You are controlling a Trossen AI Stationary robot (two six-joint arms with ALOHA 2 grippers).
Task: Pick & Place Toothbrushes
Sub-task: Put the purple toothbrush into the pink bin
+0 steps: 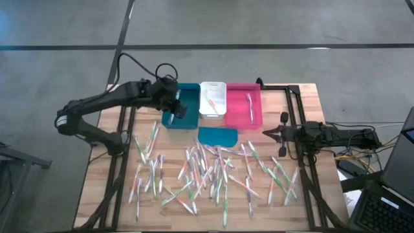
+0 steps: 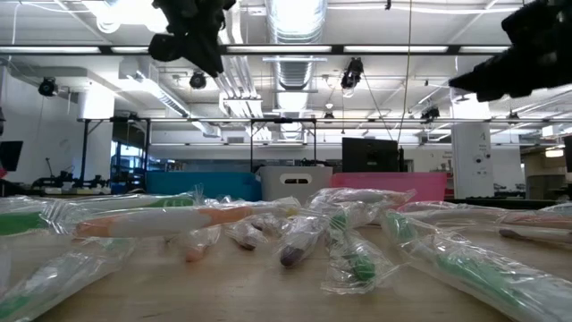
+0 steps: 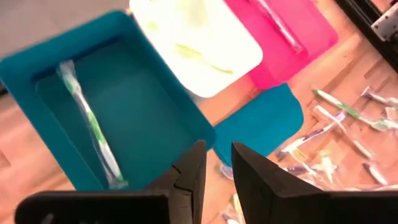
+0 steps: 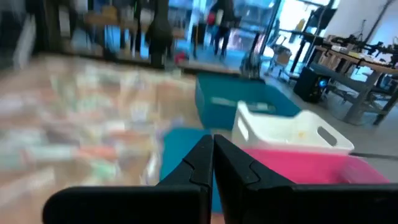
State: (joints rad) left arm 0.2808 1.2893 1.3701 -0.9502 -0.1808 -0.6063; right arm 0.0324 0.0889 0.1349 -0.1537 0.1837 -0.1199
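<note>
Many toothbrushes (image 1: 207,175) lie on the desk (image 1: 304,97) toward the front; left hand (image 1: 173,110) slightly open, empty; right hand (image 1: 275,133) shut, empty.

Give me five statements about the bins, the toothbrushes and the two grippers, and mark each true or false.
1. The teal bin holds one toothbrush. True.
2. The left gripper is down among the loose toothbrushes. False: it is over the teal bin's edge, holding nothing.
3. The white bin stands between the teal bin and the pink bin. True.
4. The flat teal lid covers the pink bin. False: it lies on the table in front of the bins.
5. The right gripper grips a toothbrush. False: it is shut and empty, at the table's right side.
</note>
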